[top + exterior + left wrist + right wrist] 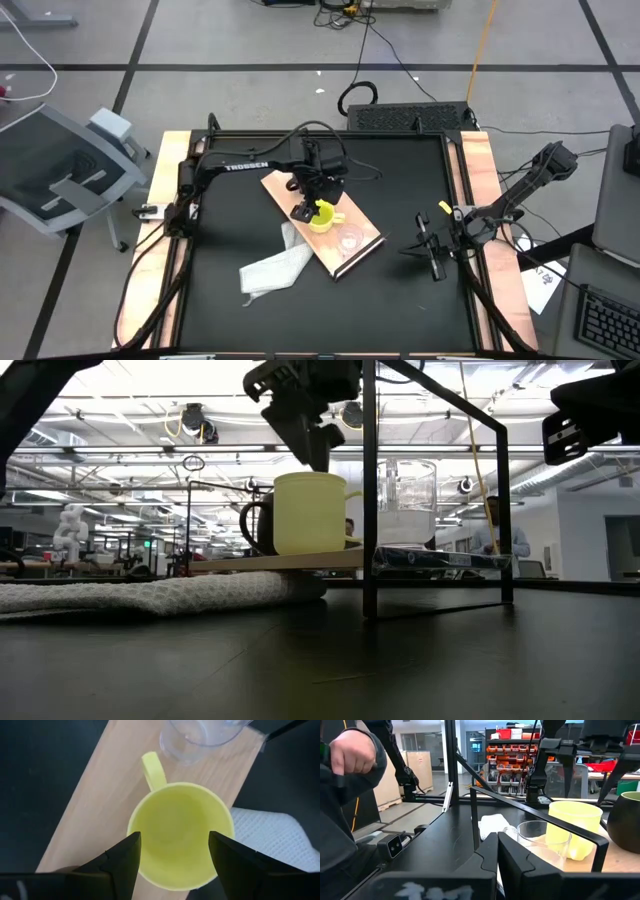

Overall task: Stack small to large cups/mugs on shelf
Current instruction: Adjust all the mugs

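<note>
The left pincer [307, 206] is held directly above the yellow mug [322, 215], its two fingers [120, 862] spread wide and released, with nothing gripped; in the left wrist view the mug's open mouth is seen wider than the gap between them, the rim just outside each fingertip. Such a hover, straight over the mouth, is judged to suit either a descent onto the rim or a withdrawal after a placement; which of the two cannot be told. The yellow mug stands upright on the shelf [282, 190], a light-wood board laid slantwise on the black surface [400, 300]. Just beyond the mug's handle, on the side away from the pincer's wrist, the clear plastic cup [350, 240] stands near the shelf's dark-edged end, close to the mug but apart from it. The dark olive-green mug [257, 526] is seen in the low view just behind the yellow one and is hidden under the arm in the high view. All three vessels therefore rest side by side on the shelf and none is nested in another, so the stacking is judged not yet done. A white cloth [275, 268] lies beside the shelf, one end tucked at its edge below the pincer. The right pincer [432, 255] is kept clenched and empty, well apart at the surface's right side, presumably so that the working space is left free.
</note>
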You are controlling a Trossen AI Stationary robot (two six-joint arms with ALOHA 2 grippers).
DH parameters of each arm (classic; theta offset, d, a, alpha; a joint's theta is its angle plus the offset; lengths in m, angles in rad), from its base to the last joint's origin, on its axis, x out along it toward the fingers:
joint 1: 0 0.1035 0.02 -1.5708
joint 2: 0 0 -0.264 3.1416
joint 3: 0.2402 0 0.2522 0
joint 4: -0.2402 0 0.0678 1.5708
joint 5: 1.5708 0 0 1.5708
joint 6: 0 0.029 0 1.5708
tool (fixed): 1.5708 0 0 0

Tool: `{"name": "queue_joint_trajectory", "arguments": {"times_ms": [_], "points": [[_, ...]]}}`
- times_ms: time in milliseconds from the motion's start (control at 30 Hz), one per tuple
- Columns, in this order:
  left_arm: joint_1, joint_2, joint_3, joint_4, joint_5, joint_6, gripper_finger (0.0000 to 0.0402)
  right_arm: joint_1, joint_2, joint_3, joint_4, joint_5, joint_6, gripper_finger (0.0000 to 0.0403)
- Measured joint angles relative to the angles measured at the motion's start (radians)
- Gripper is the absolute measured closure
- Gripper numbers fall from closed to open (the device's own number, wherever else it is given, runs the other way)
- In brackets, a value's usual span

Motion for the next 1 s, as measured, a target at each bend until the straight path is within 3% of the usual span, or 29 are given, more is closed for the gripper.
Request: {"name": "queue_joint_trajectory", "arguments": {"times_ms": [333, 733, 1000], "points": [[-0.023, -0.033, 0.0, -0.004, -0.003, -0.066, 0.0167, 0.0, 0.001, 0.0, 0.0, 0.0, 0.001, 0.0403], [-0.126, -0.04, 0.0, -0.01, 0.001, -0.164, 0.0167, 0.0, 0.018, 0.0, -0.013, 0.0, 0.001, 0.0403], [-0.139, -0.035, 0.0, 0.093, -0.065, -0.414, 0.0167, 0.0, 0.018, 0.0, -0.011, 0.0, 0.019, 0.0403]]}}
